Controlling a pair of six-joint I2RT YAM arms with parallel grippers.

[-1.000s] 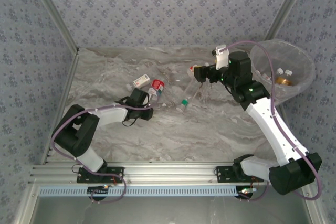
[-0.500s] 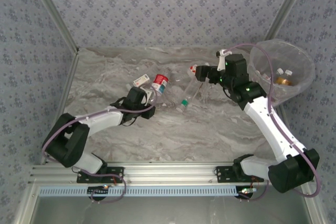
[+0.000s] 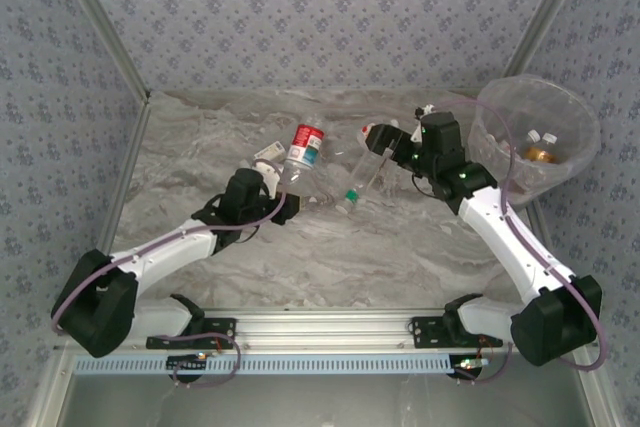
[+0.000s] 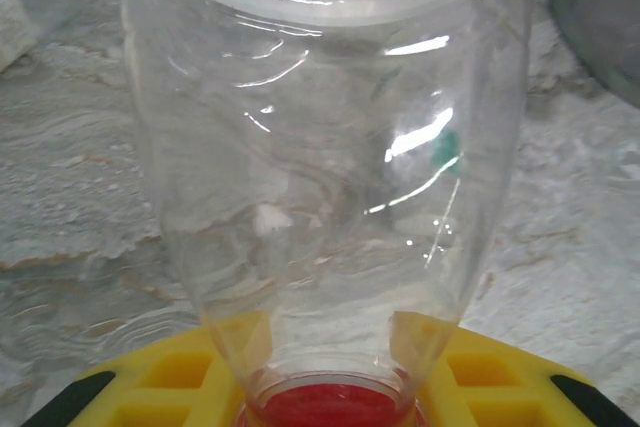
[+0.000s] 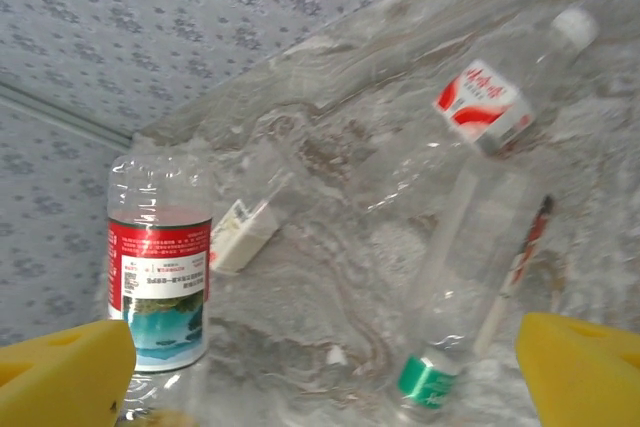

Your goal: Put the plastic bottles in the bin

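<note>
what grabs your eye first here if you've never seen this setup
The left pincer grips a clear red-labelled bottle by its neck, mid-table. At the far right, the big clear bin already holds a few bottles. The right pincer gapes open above a green-capped bottle lying on the marble table.

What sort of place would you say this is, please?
Probably a robot test booth, not a home: two arms bolted to an aluminium rail, a marble-look table boxed in by patterned walls.
</note>
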